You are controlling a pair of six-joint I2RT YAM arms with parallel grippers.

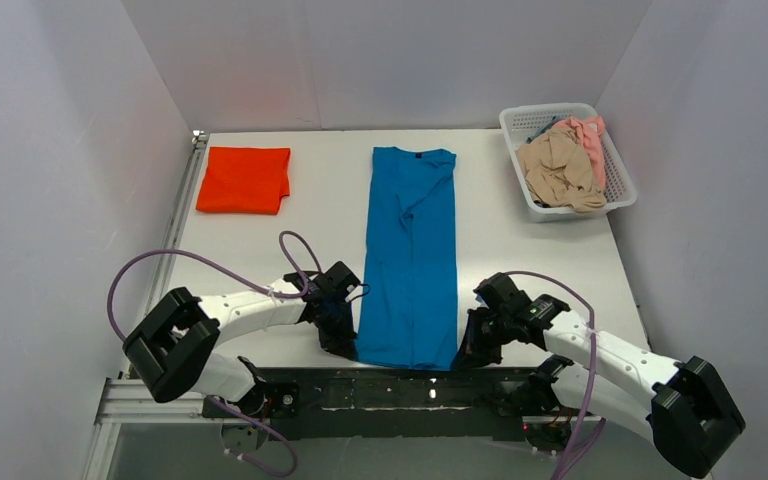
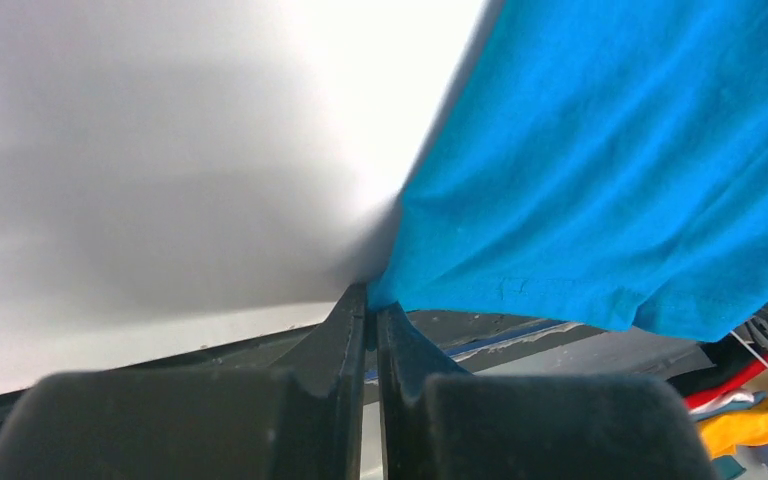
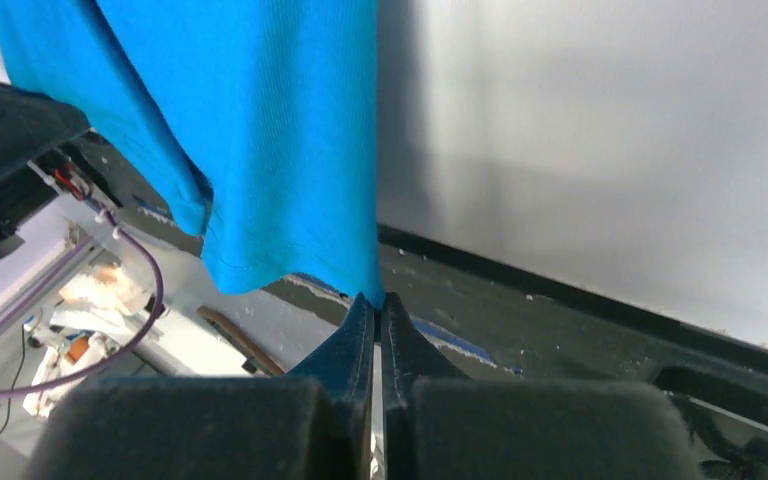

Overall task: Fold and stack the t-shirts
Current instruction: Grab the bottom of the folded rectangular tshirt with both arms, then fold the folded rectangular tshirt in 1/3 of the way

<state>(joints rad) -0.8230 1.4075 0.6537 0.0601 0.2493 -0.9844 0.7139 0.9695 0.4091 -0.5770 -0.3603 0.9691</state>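
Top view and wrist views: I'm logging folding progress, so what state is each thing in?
Blue shirt: folded into a long strip, lying along the table, near corners gripped.
Orange shirt: folded, lying far left.
Beige shirt: crumpled in the basket.
Pink shirt: crumpled in the basket.
Basket: upright, holding unfolded shirts.
Left hand: shut on the blue shirt's near left corner.
Right hand: shut on its near right corner.

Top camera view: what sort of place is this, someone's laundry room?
Likely a robot lab test cell, not a home. Plain white walls box in a white table, the left arm and right arm are bolted to a metal frame at its near edge, and a blue t-shirt lies laid out.
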